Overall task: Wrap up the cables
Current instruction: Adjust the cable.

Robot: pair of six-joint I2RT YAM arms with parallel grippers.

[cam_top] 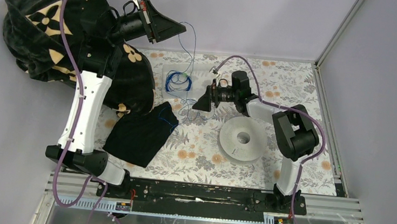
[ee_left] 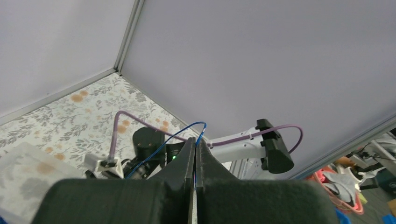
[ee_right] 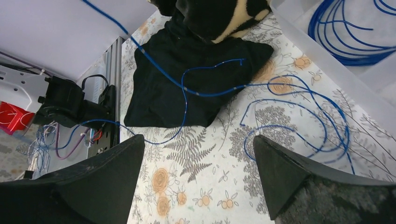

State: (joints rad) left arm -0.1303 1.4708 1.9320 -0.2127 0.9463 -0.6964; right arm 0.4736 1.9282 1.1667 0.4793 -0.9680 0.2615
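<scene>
Left gripper (ee_left: pixel 195 141): pressed together, pinching blue cable (cam_top: pixel 194 54), raised upper centre so the strand hangs free.
Right gripper (ee_right: pixel 198 142): spread, empty, over loose loops (ee_right: pixel 299 116); probably positioned to gather them.

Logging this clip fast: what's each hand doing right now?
Left hand: closed on a blue cable.
Right hand: open, holding nothing.

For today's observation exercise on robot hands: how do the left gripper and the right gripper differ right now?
The left gripper is shut on a thin blue cable; the right gripper is open and holds nothing. The left gripper is high up near the back wall; the right gripper sits low over the floral table. Both have two black fingers.
</scene>
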